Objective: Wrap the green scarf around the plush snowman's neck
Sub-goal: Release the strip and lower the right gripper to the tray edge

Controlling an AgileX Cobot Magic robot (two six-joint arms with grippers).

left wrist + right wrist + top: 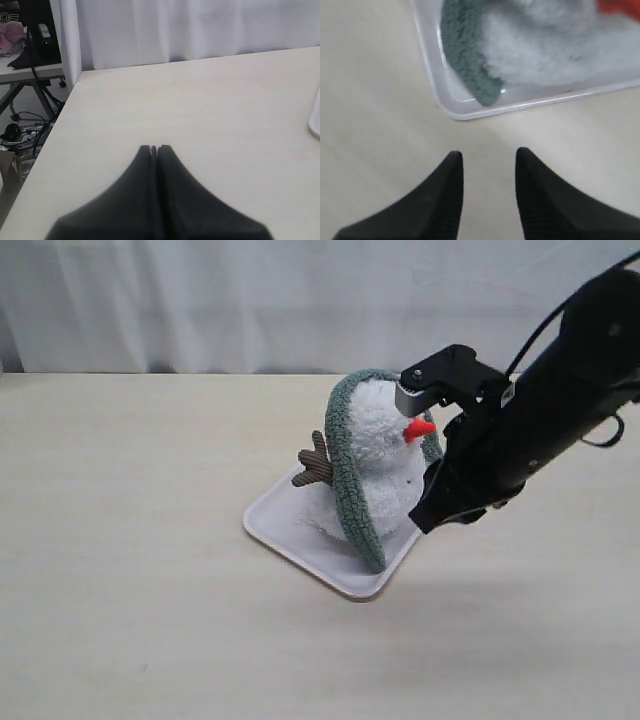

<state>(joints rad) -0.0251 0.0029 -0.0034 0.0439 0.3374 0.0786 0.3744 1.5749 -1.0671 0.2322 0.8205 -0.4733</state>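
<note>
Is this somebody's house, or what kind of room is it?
Probably a robot lab or test room, not a home: a black robot arm works over a bare pale table, a plain white curtain hangs behind, and tangled cables lie on the floor beside another desk.

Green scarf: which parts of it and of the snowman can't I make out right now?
- Exterior view: far end of the green scarf, behind the plush snowman and the right arm.
- Exterior view: the snowman's neck on the side that the arm covers.
- Right wrist view: snowman blurred and cut off by the frame edge.
- Left wrist view: only the tray rim shows; scarf and snowman out of frame.
</note>
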